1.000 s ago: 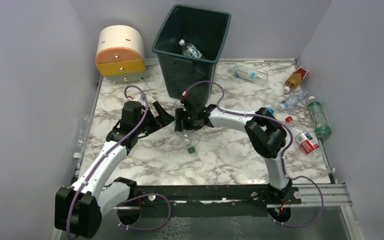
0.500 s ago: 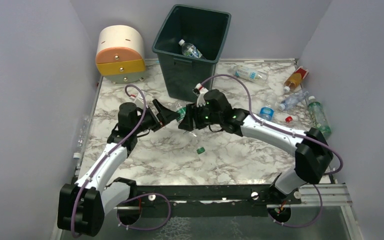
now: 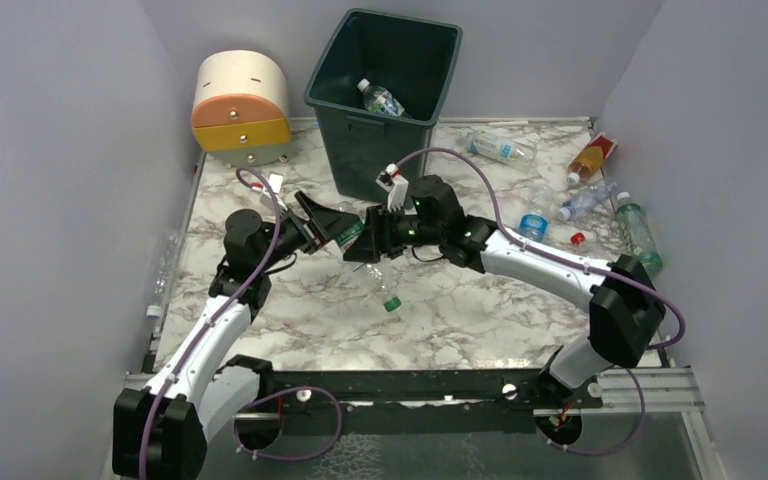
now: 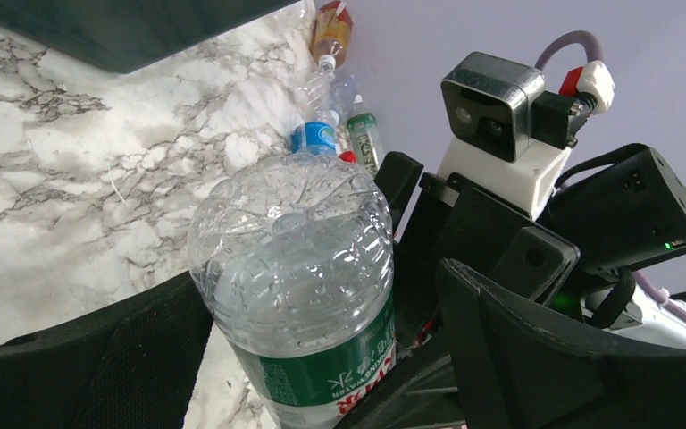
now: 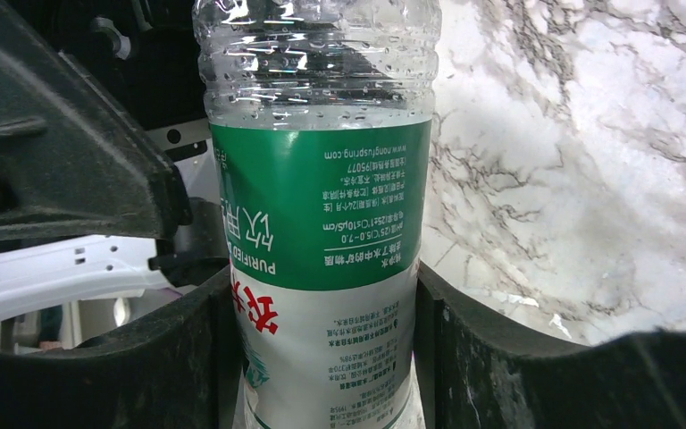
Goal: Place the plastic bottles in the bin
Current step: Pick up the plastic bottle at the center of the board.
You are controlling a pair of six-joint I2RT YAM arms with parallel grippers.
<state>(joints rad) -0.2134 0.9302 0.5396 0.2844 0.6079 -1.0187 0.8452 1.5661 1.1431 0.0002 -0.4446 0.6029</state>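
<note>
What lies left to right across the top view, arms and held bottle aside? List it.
drawer unit → bin → clear bottle with a blue label → orange bottle → green bottle

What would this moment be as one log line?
right gripper: shut on green-label bottle | left gripper: open around its base | bin: holds another bottle

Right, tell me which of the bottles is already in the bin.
The clear bottle lying inside the dark green bin. Every other one is outside it, including the green-labelled one held in the right gripper.
</note>
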